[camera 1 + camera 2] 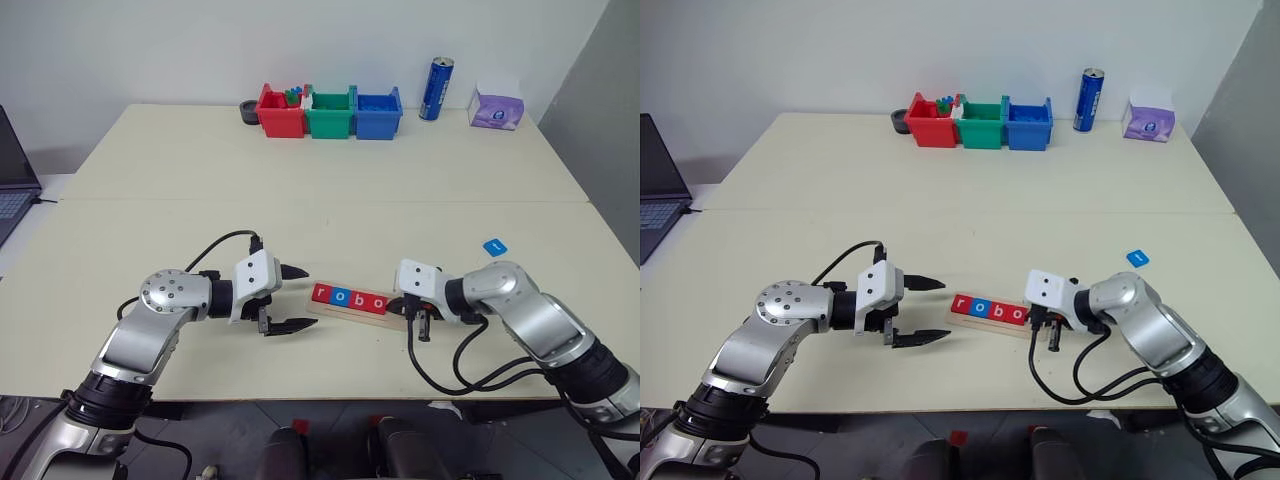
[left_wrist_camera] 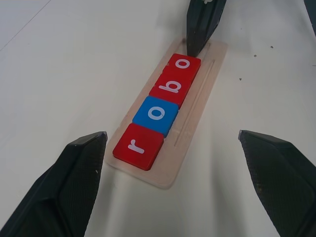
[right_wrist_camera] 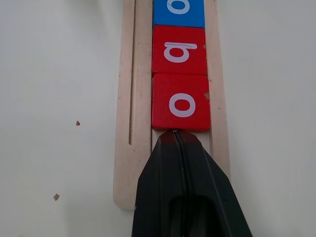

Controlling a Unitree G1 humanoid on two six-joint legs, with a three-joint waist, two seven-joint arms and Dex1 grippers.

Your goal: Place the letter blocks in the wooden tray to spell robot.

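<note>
Right wrist view has my right gripper point(image 3: 174, 136) pinched closed, empty, its tip against the end of the last red o tile in the wooden tray point(image 3: 129, 163), so I judge I'm squaring up the row of letter blocks point(image 2: 159, 109), which reads r-o-b-o. The blue tile point(image 1: 495, 246) lying well off to my right is probably the t; fetching it comes next. My left gripper point(image 1: 290, 298) hovers wide open by the tray's r end, angled slightly down.

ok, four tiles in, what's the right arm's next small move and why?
Probably lift the shut right gripper off the tray's end and go for the blue tile lying apart to its right. The wooden tray reads r-o-b-o, with its last slot bare, where the gripper tip now touches the second o.
</note>
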